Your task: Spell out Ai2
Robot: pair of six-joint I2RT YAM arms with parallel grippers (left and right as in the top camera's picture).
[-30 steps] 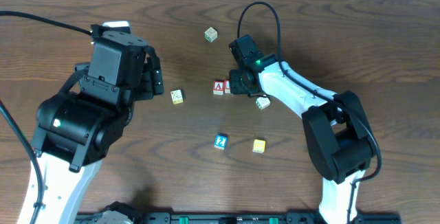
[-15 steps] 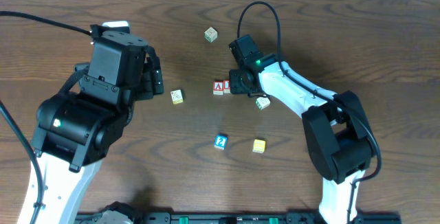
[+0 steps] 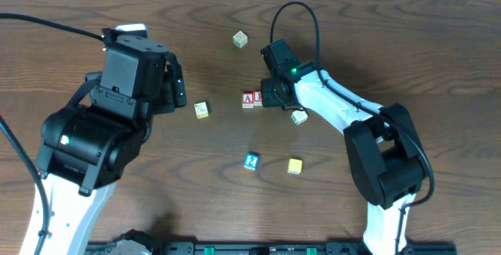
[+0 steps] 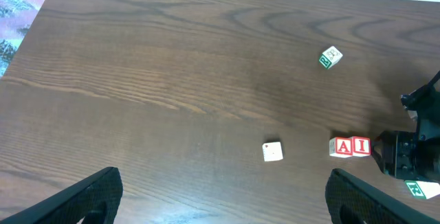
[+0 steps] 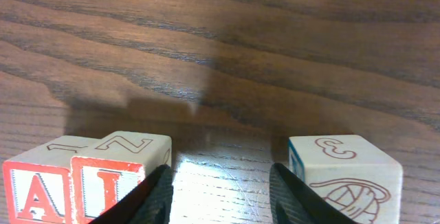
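The red-bordered "A" cube and the red-bordered "I" cube stand side by side, touching, at mid table. They also show in the right wrist view as A and I. My right gripper is open and empty just right of the I cube, with its left finger beside that cube. The blue "2" cube lies apart, nearer the front. My left gripper is open and empty, raised over the left side of the table.
A plain yellow cube lies right of the 2 cube. Whitish cubes lie at the back, by the right arm and left of the A cube. A cube with brown drawings sits beside my right finger.
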